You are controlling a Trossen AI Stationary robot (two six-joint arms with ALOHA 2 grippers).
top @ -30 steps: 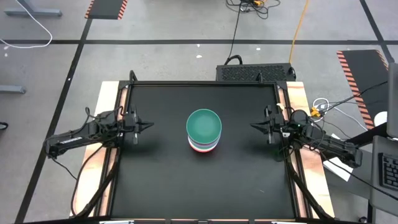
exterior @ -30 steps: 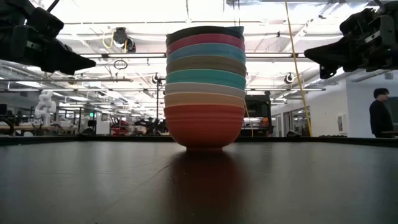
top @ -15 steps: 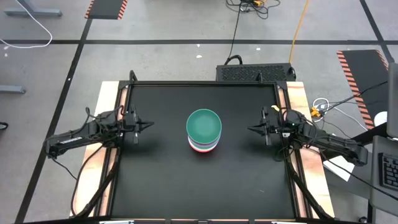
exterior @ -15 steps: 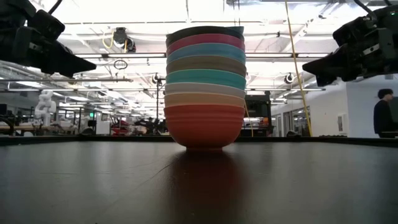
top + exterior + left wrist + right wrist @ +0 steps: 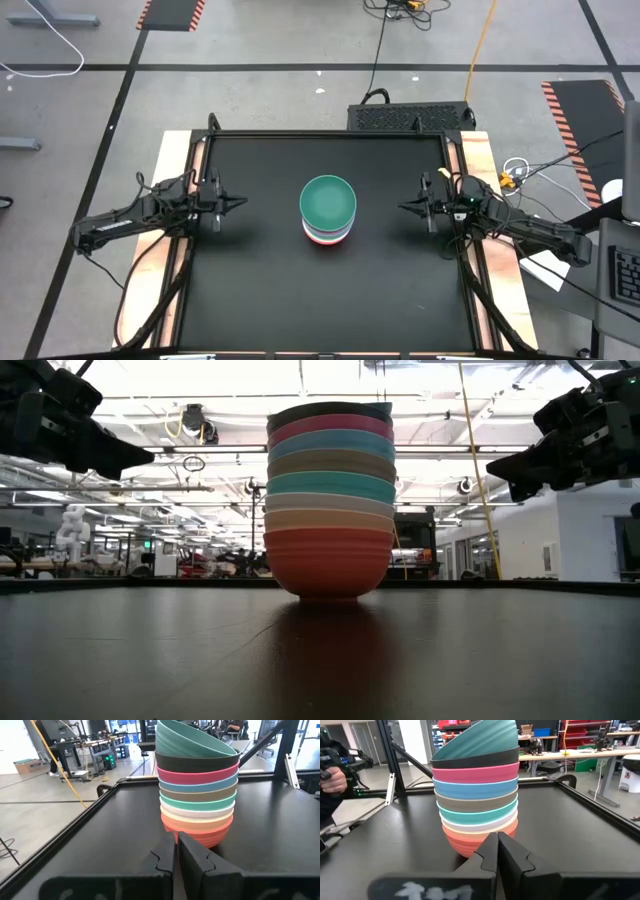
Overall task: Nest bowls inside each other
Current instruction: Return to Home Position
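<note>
**A:** What are we reading at the pincers?

**B:** We are seeing the left gripper (image 5: 238, 201) with its fingers (image 5: 164, 861) pressed together on nothing. It is hanging above the table (image 5: 250, 300) near the left edge and pointing at the stack (image 5: 328, 210). The right gripper (image 5: 404, 207) is mirroring it near the right edge, its fingers (image 5: 513, 859) likewise closed and empty.

**A:** And where are the bowls sitting?

**B:** They are all nesting in one stack at the table's middle, well apart from both grippers. The green bowl (image 5: 195, 745) on top is lying tilted on the black bowl (image 5: 197, 764), not seated level.

**A:** What are we worrying about?

**B:** That tilt, in our judgement. Both grippers are hanging at about the height of the upper bowls. An arm swinging inward could be knocking the green bowl off or toppling the whole stack. A jolt to the table might be doing the same.

**A:** How much room are we working with?

**B:** Bare table is lying all round the stack. A raised frame (image 5: 330, 134) is running along the edges, and the arms are reaching in across its side rails. We are judging an outward retreat to be the open path.
</note>
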